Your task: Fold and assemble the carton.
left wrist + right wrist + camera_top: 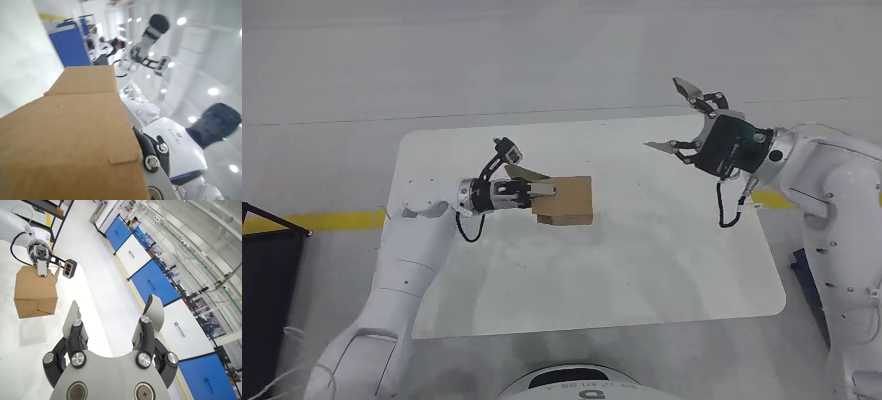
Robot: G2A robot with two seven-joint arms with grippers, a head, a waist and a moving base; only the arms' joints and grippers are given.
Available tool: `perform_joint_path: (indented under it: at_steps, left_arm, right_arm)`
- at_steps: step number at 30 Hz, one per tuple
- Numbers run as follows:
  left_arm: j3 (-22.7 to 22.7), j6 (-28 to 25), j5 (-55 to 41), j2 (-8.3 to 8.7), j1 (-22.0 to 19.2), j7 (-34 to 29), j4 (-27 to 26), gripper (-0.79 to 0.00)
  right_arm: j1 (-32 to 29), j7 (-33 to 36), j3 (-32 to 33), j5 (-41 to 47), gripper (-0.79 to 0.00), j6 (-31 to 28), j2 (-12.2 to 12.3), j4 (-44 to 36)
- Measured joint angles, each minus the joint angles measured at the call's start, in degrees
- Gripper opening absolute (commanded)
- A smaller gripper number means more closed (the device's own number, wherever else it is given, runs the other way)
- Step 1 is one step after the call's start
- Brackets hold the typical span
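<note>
Top view: the brown corrugated cardboard carton (pixel 570 200) is left of the middle of the white desk (pixel 672 270). It is taken at one end by the left gripper (pixel 534 190), whose jaws are closed on a cardboard panel of that end. The carton is held up off the desk. The body is already squared into a box. In the right wrist view the end turned away from the left gripper shows flaps folded in with a seam across them, while beside the holding jaws a loose flap stands up unfolded. The step in hand appears to be setting the carton down with this end left open. The carton is close to square in plan; its slightly longer axis seems to run across the desk, from the left gripper toward the right arm, with the closed end pointing to the right arm and the open end to the left gripper. The right gripper (pixel 667 117) hangs above the desk's far right corner, well apart from the carton, its jaws spread wide and holding nothing. The next move probably calls for the left gripper to open and let go of the carton, its flap still standing
</note>
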Motion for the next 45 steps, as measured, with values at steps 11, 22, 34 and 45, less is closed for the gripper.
perform_joint_path:
  at_steps: [11,22,34,45]
  left_arm:
    - [15.18,11.54,30.74,0.65,-16.08,-3.72,-4.21,-0.123]
    - [25.37,12.23,28.70,-2.82,-22.37,-1.19,4.34,0.000]
    - [24.86,9.45,19.30,-4.10,-21.94,4.49,9.04,0.000]
    - [13.87,7.45,4.32,-1.72,-16.00,8.06,5.48,0.000]
  right_arm:
    - [-17.31,-4.14,16.47,0.68,-0.200,4.56,0.58,-4.65]
    - [-26.29,-3.01,18.40,0.62,-0.348,4.10,0.26,-9.64]
    - [-19.59,2.94,-1.15,-0.50,-0.271,-0.43,-0.24,-5.31]
    - [-15.09,4.87,-6.52,2.16,-0.215,0.62,-0.79,0.63]
